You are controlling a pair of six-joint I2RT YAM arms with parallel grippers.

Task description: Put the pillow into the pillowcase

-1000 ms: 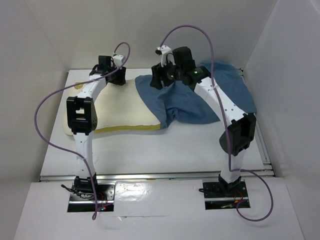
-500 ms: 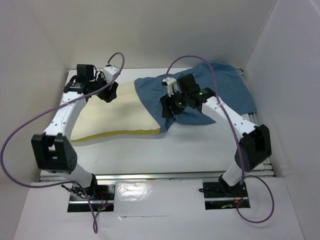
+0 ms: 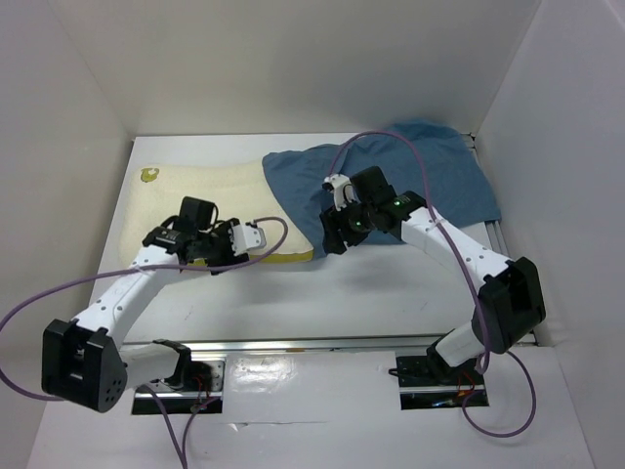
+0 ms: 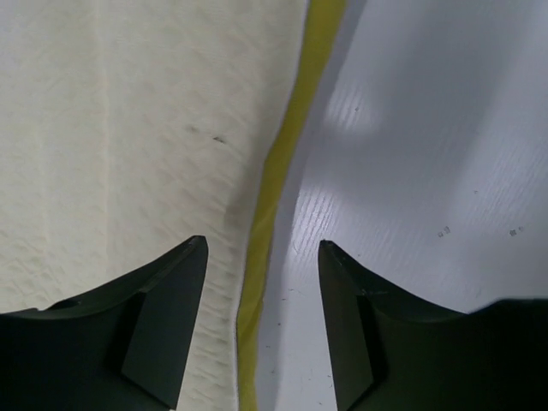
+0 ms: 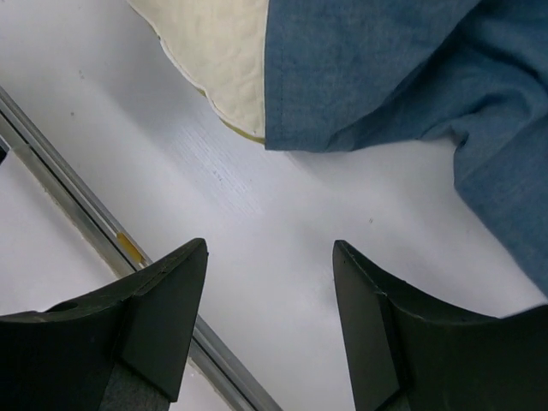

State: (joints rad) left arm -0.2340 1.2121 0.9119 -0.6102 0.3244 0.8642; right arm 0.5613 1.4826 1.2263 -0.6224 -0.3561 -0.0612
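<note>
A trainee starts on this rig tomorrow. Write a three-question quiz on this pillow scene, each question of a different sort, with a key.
1. True or false: the pillow is fully inside the pillowcase.
2. In the left wrist view, what runs between the fingers of the left end effector? A) the pillow's yellow edge; B) the pillowcase hem; C) a purple cable.
3. Fill in: the right end effector is open and holds ____.

Key: 1 false, only its right end is covered; 2 A; 3 nothing.
</note>
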